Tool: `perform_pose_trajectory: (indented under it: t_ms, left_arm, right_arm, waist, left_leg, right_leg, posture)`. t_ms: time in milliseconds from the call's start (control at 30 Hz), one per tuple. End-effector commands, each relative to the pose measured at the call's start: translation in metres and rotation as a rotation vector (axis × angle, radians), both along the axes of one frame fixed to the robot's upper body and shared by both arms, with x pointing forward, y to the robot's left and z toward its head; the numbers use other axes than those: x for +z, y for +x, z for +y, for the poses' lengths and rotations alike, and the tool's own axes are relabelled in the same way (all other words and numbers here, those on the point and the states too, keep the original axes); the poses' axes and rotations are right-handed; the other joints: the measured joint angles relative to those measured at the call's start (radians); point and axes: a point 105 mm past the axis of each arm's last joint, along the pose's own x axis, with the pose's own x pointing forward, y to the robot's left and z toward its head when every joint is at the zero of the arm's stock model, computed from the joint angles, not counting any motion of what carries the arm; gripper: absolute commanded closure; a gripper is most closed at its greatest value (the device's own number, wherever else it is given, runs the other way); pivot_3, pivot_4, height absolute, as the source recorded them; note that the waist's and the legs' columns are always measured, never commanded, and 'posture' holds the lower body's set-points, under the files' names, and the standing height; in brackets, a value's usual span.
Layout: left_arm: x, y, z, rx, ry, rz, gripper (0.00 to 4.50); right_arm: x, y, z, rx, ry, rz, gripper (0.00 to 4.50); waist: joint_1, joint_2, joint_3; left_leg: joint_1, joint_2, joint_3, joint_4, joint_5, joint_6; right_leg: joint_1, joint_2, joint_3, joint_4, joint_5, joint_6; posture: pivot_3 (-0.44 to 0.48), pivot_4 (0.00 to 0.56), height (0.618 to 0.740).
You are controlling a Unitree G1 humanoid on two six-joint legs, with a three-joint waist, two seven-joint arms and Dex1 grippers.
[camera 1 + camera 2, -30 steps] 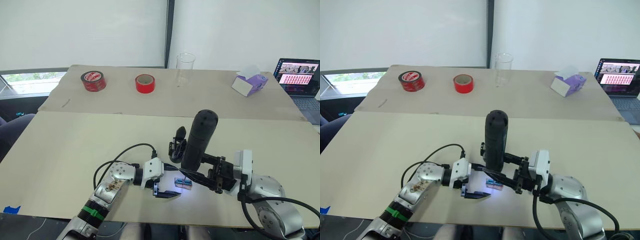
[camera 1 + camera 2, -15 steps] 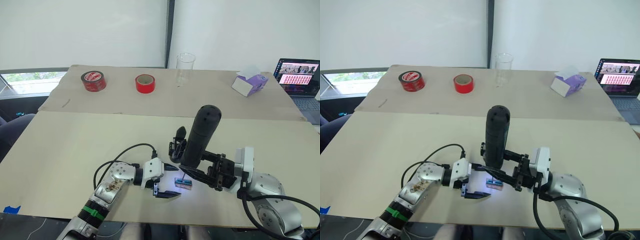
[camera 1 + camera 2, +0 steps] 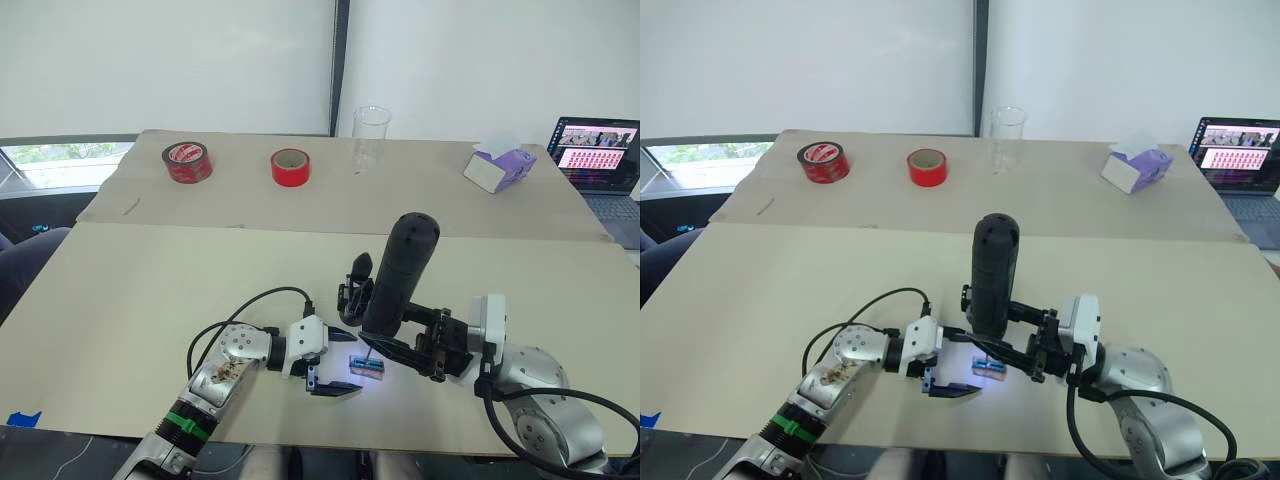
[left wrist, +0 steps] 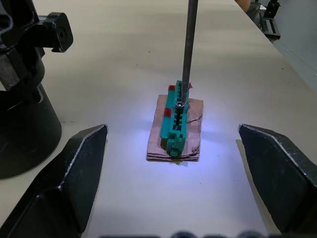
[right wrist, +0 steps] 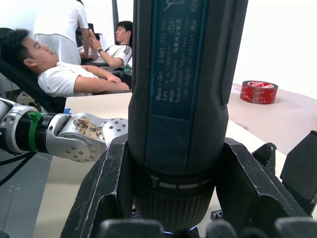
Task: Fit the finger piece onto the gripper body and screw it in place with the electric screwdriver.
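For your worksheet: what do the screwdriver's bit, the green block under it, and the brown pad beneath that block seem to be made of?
The electric screwdriver bit: likely steel, a thin grey shaft with a dull sheen.
The green block: probably moulded plastic, with a uniform colour and stepped, crisp edges.
The brown pad: seemingly cardboard, matte brown, with layered edges and a crease.

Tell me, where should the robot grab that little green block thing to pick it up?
Probably across the green block's two long sides, coming straight down from above. It is narrow and lies flat on a brown pad, so its sides are free. The screwdriver's bit stands on its top, so that must lift away first.
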Motion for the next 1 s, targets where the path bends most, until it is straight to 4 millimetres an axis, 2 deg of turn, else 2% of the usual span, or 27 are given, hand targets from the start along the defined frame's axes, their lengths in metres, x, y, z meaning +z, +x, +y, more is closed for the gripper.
perform_pose_trajectory:
  t_ms: [33, 1000]
  left_arm:
    - [0.0001, -0.0024, -0.0038, -0.012, -0.001, -0.002, 0.05]
    - [-0.0010, -0.0012, -0.0020, 0.000, 0.000, 0.001, 0.05]
  right_arm:
    - [0.0149, -0.0028, -0.0001, 0.007, 0.019, -0.086, 2.59]
    - [0.0084, -0.0006, 0.0028, 0.010, -0.005, -0.073, 2.59]
  waist:
    - [0.000, 0.000, 0.000]
    - [0.000, 0.000, 0.000]
  left_leg:
    - [0.000, 0.000, 0.000, 0.000, 0.000, 0.000]
    - [0.000, 0.000, 0.000, 0.000, 0.000, 0.000]
  right_leg:
    - [0.000, 0.000, 0.000, 0.000, 0.000, 0.000]
    - [0.000, 0.000, 0.000, 0.000, 0.000, 0.000]
  posture:
    - [0.000, 0.150, 0.740]
    - [0.000, 0.150, 0.740]
